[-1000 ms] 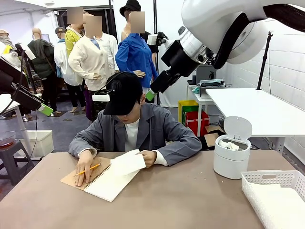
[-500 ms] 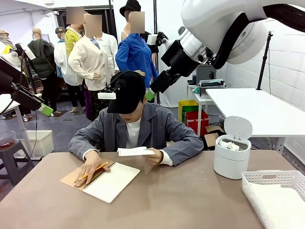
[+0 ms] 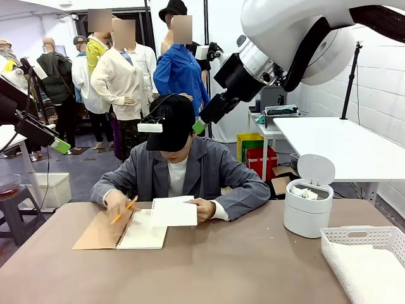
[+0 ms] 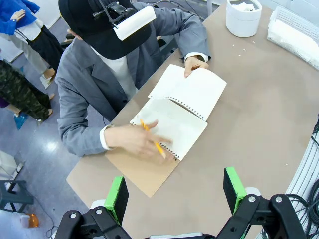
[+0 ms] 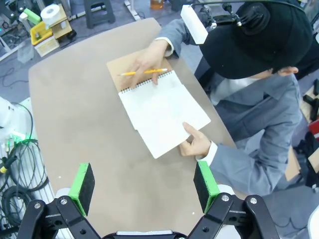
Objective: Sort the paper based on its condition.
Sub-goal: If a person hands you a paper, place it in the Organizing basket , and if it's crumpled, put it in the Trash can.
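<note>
Your right gripper (image 5: 143, 185) hangs high over the table, jaws spread wide with nothing between them; your left gripper (image 4: 175, 191) is likewise wide and empty. Below the right one, almost in line with its gap, is the paper (image 5: 174, 127). It is one smooth flat sheet held up partly over the open notebook (image 5: 144, 97), its long side slanting across the line between your pads. From the left gripper the sheet sits farther up the view, beyond the notebook. The person's hand (image 5: 195, 144) holds the sheet's edge on the person's side. I judge the right arm the nearer one, with a straight descent possible only when that hand lets go
</note>
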You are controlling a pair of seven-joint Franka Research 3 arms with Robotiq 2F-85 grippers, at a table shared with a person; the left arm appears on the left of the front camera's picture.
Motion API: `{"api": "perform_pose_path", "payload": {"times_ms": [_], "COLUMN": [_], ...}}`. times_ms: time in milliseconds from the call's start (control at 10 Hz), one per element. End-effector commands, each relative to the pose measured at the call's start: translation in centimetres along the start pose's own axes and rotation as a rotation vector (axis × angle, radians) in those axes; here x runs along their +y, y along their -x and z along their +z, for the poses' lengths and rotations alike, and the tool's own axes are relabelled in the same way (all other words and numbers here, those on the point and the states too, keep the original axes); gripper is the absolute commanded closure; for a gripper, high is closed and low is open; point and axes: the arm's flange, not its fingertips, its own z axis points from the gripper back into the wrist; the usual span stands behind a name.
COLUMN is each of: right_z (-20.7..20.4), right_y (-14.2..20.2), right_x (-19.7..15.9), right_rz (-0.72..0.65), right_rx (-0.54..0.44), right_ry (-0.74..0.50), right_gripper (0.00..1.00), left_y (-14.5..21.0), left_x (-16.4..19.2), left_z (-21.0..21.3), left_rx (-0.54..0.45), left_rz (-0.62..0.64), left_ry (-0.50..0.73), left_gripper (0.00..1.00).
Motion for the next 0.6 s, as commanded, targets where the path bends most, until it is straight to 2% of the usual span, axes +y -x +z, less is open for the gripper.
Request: {"api": "perform_pose_path", "payload": {"times_ms": [0, 500], "right_z": [-0.04, -0.04], "right_y": [0.05, 0.05], "right_x": [-0.05, -0.05], "right_rz": [-0.007, -0.007], "right_rx": [-0.009, -0.009], "right_ry": [-0.015, -0.015], "right_gripper": [0.0, 0.0], "left_y": [0.02, 0.02], "left_x": [0.18, 0.18], "left_z": [0.04, 0.04], "left_rx": [-0.006, -0.006], "left_rz": [0.002, 0.002], "left_ry": [-0.003, -0.003], "left_gripper": [0.0, 0.0]}}
